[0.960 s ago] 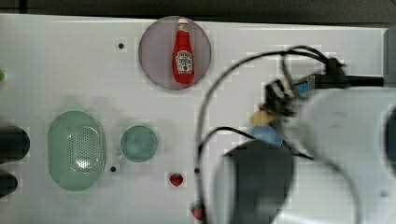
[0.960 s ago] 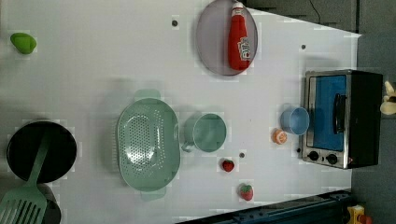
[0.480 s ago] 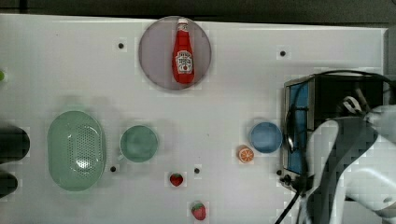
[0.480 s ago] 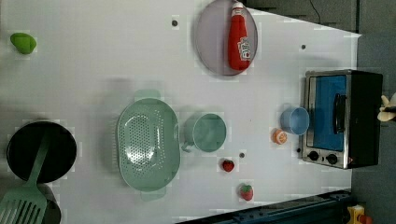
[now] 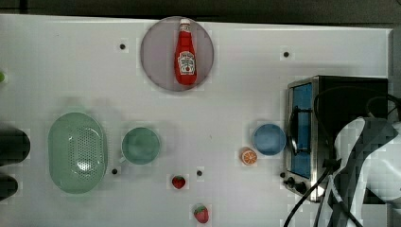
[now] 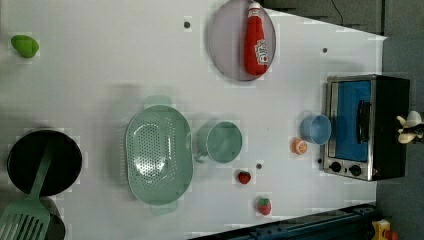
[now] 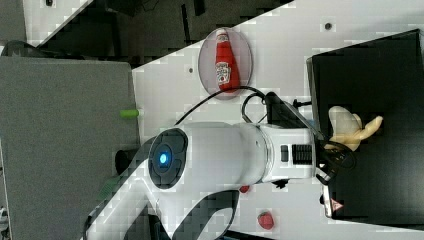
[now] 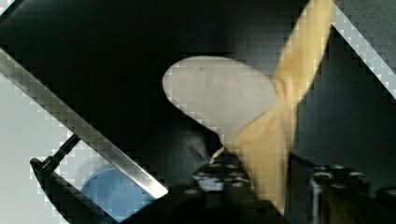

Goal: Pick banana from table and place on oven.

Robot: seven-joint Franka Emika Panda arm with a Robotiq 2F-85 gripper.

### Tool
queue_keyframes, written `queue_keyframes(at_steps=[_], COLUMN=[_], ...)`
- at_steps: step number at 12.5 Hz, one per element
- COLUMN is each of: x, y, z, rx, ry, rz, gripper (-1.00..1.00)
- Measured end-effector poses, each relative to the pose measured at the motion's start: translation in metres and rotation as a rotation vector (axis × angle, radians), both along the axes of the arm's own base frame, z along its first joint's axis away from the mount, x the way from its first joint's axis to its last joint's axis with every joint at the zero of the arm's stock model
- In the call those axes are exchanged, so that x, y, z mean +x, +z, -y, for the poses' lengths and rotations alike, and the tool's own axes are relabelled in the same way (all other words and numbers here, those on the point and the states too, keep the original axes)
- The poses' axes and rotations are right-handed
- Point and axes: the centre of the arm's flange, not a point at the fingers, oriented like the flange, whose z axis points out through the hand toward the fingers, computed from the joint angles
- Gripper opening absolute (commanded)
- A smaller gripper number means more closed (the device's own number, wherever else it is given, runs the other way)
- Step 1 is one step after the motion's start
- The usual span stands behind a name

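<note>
The pale cream-yellow banana is at the tip of my gripper, over the black top of the oven. In the wrist view the banana stands close in front of the gripper, with its forked end pointing away and the dark oven top behind it. In the left view the banana shows just past the oven's right edge. The top view has my arm covering the oven's right part on the white table.
A blue cup and an orange slice lie before the oven door. A ketchup bottle rests on a grey plate. A green colander, a green mug and two strawberries sit toward the top view's left.
My arm has swung to the top view's right, from above the blue cup to over the oven, carrying the banana along. The cup and the orange slice now show.
</note>
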Motion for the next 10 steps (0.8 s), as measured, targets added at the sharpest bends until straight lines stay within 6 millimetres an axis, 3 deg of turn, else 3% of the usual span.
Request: queue_keyframes(at_steps=[5,6,8,10], x=[0.011,0.010,0.009,0.019], y=[0.019,0.019,0.013,0.011], z=[0.001,0.002,-0.006,-0.021], rx=[-0.026,-0.022,0.027,0.052], ry=[0.095,0.096,0.098,0.135], rz=[0.020,0.017,-0.022,-0.046], gripper=[0.87,1.00,1.00,1.00])
